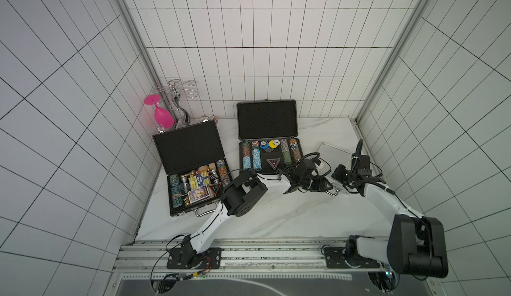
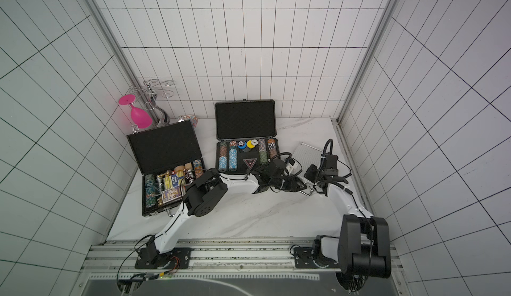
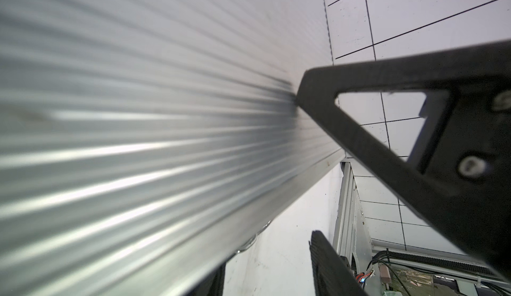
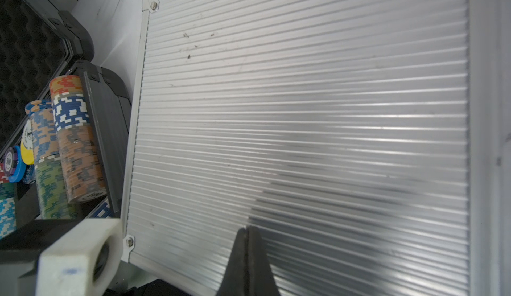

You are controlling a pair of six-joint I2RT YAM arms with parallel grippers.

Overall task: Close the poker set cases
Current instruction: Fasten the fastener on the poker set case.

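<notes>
Our pressed-together right end effector (image 4: 247, 229) sits directly over the ribbed silver aluminium case (image 4: 304, 101) — the spread left end effector (image 3: 308, 167) alongside.

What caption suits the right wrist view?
Shut right gripper over the ribbed silver case, open grey case of chips beside it.

Three poker set cases (image 2: 245, 120), silver case (image 1: 330, 151), dark grey case (image 1: 267, 120), black case (image 1: 186, 149), two robot arms (image 2: 237, 184), left arm (image 1: 272, 184), right arm (image 1: 378, 197), one pink glass (image 1: 163, 116), one chrome rack (image 1: 177, 92).
</notes>
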